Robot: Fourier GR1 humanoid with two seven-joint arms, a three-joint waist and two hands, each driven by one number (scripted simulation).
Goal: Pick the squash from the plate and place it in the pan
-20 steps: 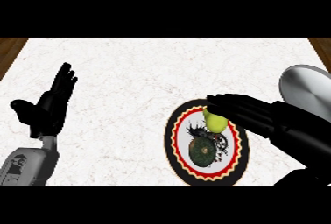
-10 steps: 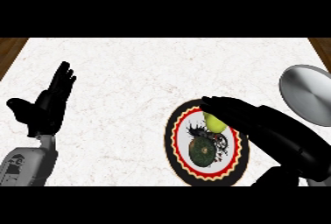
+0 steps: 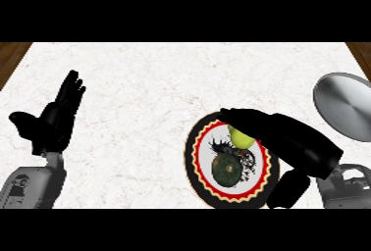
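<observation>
The squash (image 3: pixel 226 169) lies on a round plate (image 3: pixel 194 164) with a red, black and cream rim, right of centre. It shows a dark green rounded body and a yellow-green part (image 3: pixel 242 140) just above; I cannot tell whether these are one piece. My right hand (image 3: pixel 301 146) hovers over the plate's upper right, open. Its straight fingers lie across the top of the yellow-green part and partly hide it, while the thumb (image 3: pixel 288 190) hangs apart beside the plate's right rim. The silver pan (image 3: pixel 348 110) sits at the right edge. My left hand (image 3: pixel 56 120) rests open at the left, fingers up.
White marbled counter top (image 3: pixel 145 88) spreads between the left hand and the plate. A strip of brown wood shows at the far corners. My right forearm (image 3: pixel 351 188) comes in at the lower right, below the pan.
The right wrist and palm have swung left, in toward the plate, and the thumb now shows beside the plate. The fingertips stay over the yellow-green part. Squash and left hand have not moved.
</observation>
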